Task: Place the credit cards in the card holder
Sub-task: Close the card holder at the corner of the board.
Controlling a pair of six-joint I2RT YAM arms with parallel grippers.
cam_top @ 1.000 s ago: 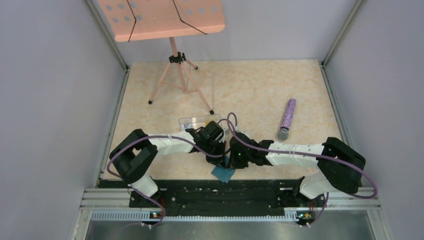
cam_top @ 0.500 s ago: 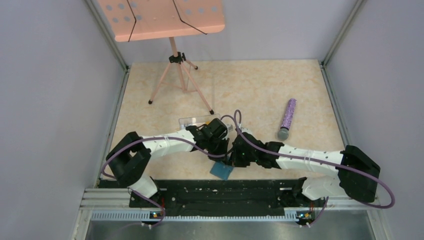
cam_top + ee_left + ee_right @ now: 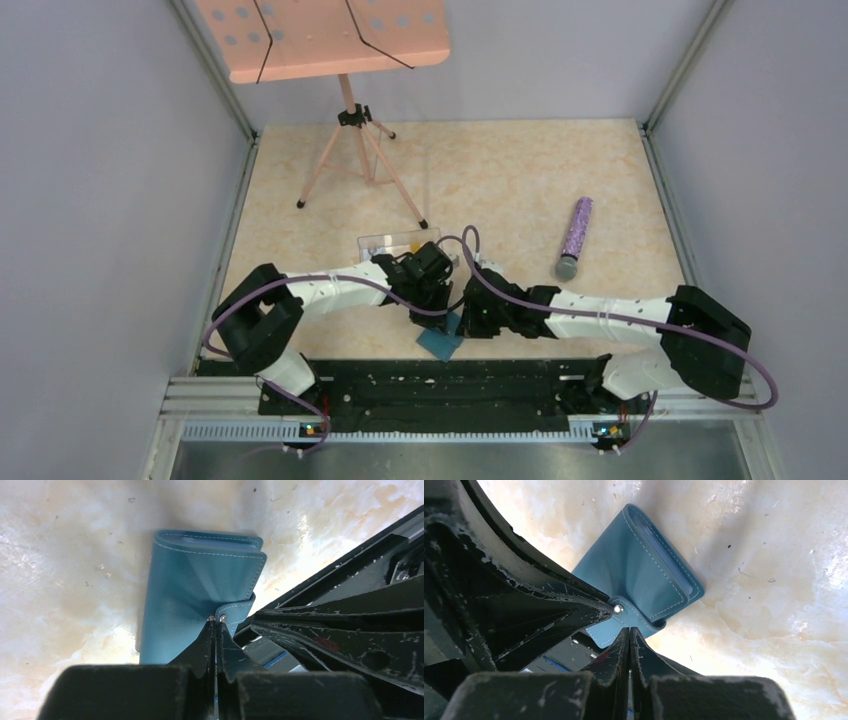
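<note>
- Card holder (image 3: pixel 443 343) lies flat on the table (image 3: pixel 520 180), at the near edge in the middle, between the two arms' tips.
- Folded closed, teal, white stitching along the edges (image 3: pixel 200 595); pale blue inner layers show at the open side (image 3: pixel 644 575).
- Its near corner reaches the black rail (image 3: pixel 430 382) that carries the arm bases.
- Tab (image 3: pixel 634 617) is wrapped round the edge onto the top face, with the silver snap (image 3: pixel 618 609) on it.
- Left jaws: closed tight, no gap in the left wrist view, tips right on the tab's edge. Cannot tell if any leather is nipped between them.
- Right jaws: closed tight too, tips at the tab's lower edge just beside the snap. The same doubt about a pinch applies.
- Both sets of tips sit almost together over the tab; the left fingertip is visible in the right wrist view, next to the snap.
- Left arm (image 3: pixel 330 288) reaches in from the left, right arm (image 3: pixel 600 318) from the right, both low over the table.
- Clear box (image 3: pixel 390 243) sits on the table just behind the left wrist, with a yellowish bit inside, too small to tell what.
- Purple tube (image 3: pixel 575 238) lies on the table to the right, well apart from the card holder.
- Pink music stand (image 3: pixel 325 35) on a tripod stands at the far left of the table.
</note>
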